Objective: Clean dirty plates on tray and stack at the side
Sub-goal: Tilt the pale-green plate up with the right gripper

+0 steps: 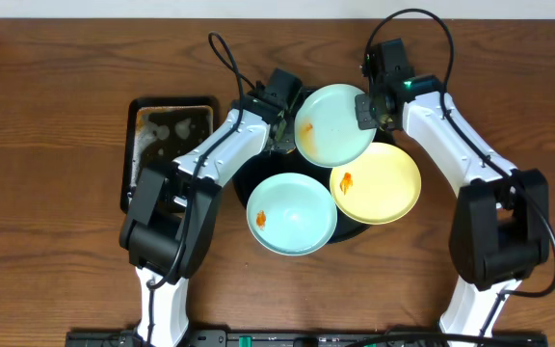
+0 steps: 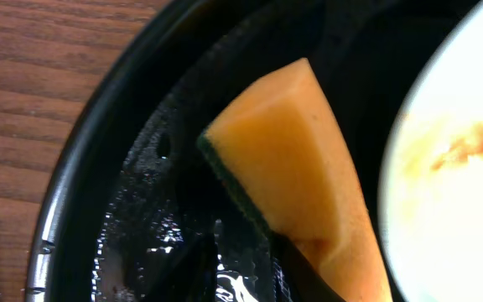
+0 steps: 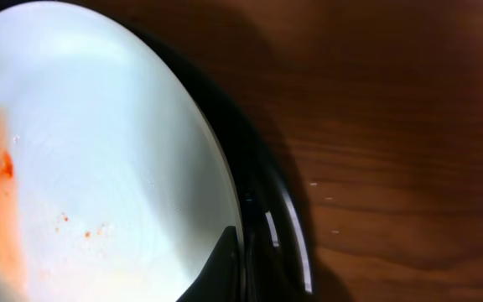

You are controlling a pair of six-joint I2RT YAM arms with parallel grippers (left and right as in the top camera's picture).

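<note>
The round black tray (image 1: 353, 231) holds three plates. A pale blue-green plate (image 1: 335, 125) with an orange smear lies at the back, its edge over the pale yellow plate (image 1: 376, 181), which also has a smear. A second blue-green plate (image 1: 291, 214) with a smear sits at the front. My right gripper (image 1: 369, 106) is shut on the back plate's right rim (image 3: 99, 168), one finger on its inner side (image 3: 229, 256). My left gripper (image 1: 282, 123) is slightly open at an orange-yellow sponge (image 2: 300, 159) with a green side, over the tray floor (image 2: 82, 210) just left of that plate (image 2: 459, 193).
A smaller rectangular black tray (image 1: 170, 145), wet inside, lies on the wooden table to the left of the round tray. Bare wood (image 3: 392, 126) lies to the right of the round tray's rim (image 3: 267, 210).
</note>
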